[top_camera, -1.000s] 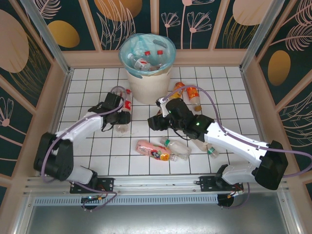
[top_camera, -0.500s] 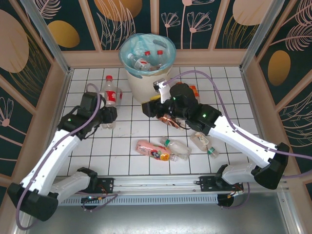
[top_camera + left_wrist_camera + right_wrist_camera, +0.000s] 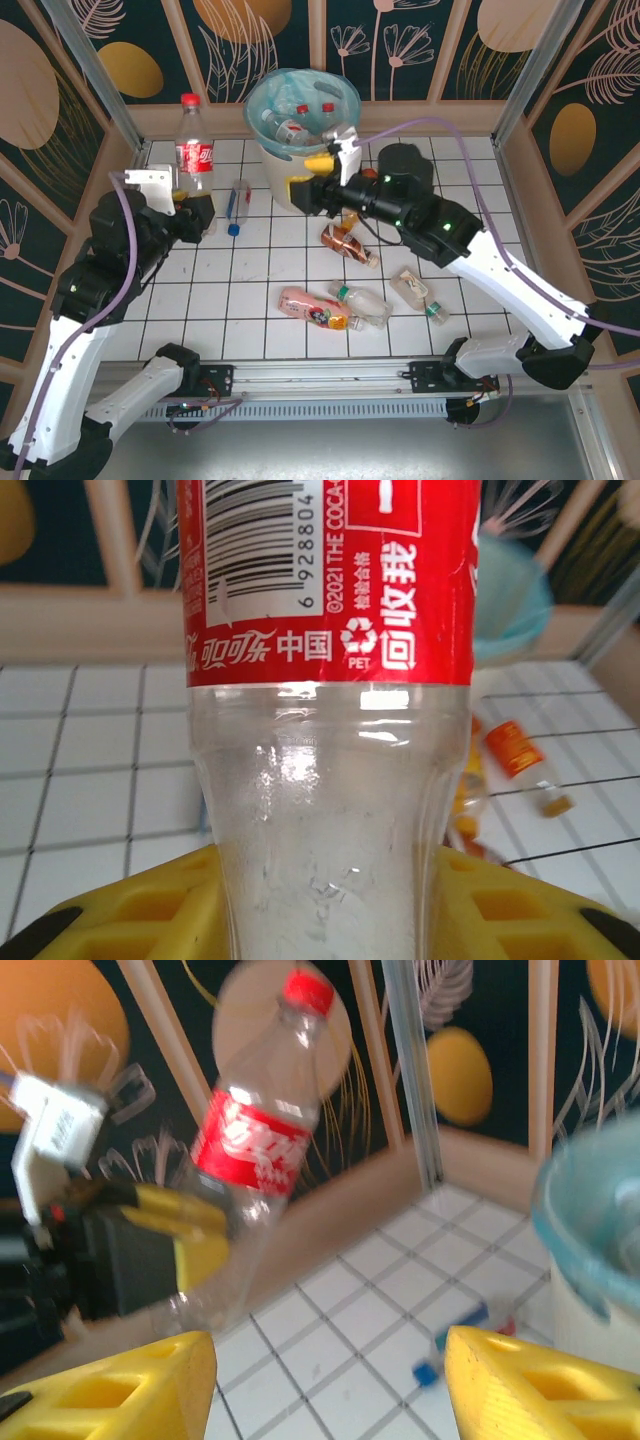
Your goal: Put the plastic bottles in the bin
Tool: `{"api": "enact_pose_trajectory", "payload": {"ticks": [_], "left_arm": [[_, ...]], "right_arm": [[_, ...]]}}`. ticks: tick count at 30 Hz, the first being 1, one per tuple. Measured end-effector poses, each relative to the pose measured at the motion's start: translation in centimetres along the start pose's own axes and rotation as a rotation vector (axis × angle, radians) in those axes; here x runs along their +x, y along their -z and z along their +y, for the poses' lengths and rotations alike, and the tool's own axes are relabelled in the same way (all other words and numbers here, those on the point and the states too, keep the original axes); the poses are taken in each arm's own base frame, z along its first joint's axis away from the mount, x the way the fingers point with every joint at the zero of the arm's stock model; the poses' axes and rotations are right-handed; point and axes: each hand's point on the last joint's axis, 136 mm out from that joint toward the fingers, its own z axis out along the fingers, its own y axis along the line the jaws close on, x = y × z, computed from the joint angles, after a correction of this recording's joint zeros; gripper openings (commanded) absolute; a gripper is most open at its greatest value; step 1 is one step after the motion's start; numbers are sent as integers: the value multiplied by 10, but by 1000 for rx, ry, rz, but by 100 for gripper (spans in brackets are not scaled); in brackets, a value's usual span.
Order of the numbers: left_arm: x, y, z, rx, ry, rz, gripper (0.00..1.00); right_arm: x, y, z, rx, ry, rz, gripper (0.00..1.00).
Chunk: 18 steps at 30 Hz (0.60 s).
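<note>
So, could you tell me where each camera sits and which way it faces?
Top external: above, behind the arm bases, looking down on the white tiled table and both arms.
Left wrist: on the left arm, facing across the table; the left gripper clamps a clear red-labelled plastic bottle.
Right wrist: on the right arm, facing left; the open right gripper frames the bottom.
Shared: both wrist views show that bottle and the teal-lined round off-white plastic bin.

We log cola bottle (image 3: 330, 810): clear plastic, glossy, highlights on wall; red label (image 3: 330, 580) shiny film. Left gripper (image 3: 325, 925) fingers (image 3: 120, 925): yellow plastic, matt, pocketed. Bin (image 3: 278, 165): off-white plastic, dull; liner (image 3: 256, 108) thin teal film. Table (image 3: 250, 270): white tile look, slight sheen. We read frame post (image 3: 95, 70) as brushed metal.
</note>
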Motion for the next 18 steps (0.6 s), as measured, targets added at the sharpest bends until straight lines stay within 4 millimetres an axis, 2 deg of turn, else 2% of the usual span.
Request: {"api": "enact_pose_trajectory", "payload": {"ticks": [4,7,9,12,18], "left_arm": [[-14,-3,-26,139,-17,-41,22],[-17,-7,-41,230,-28,-64,22],[-17,-7,-49,280,-39,-77,22],[-16,-5,-60,345,-61,-93,23],[-19,0,-69,401,-115,-123,23]], "right_arm": [[-67,13,13,-54,36,-146,65],[-93,14,15,-91,49,-196,66],[-100,7,13,-117,41,-198,66],[-106,-15,9,-152,31,-184,66],[-99,-65,2,-222,-11,-106,66]]}}
